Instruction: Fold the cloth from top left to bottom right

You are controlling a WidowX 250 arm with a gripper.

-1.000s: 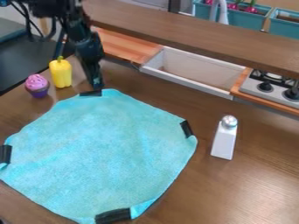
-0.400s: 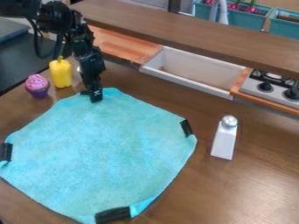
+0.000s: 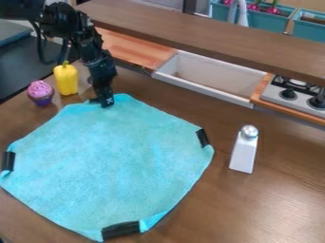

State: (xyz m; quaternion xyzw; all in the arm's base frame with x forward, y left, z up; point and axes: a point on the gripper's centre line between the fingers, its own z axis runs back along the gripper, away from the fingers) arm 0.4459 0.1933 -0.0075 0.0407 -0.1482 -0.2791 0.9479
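The end effector (image 3: 107, 104), its opening and grip undeterminable, has lowered slightly toward the cloth. The turquoise cloth (image 3: 114, 159) has slid slightly; the fold remains unformed.

Desk (image 3: 279, 190), brown wood grain: is catching a pale sheen at lower right. Ledge (image 3: 190, 33), brown: is running aslant above it. White basin (image 3: 206, 78): is sitting below the ledge, between orange-brown wooden panels (image 3: 136, 50). Stove (image 3: 273, 98), with dark knobs: is standing at right. Teal planters (image 3: 263, 21), pale curved pipe (image 3: 242, 14): are showing behind the ledge. Dark surface (image 3: 19, 71): is lying at far left.
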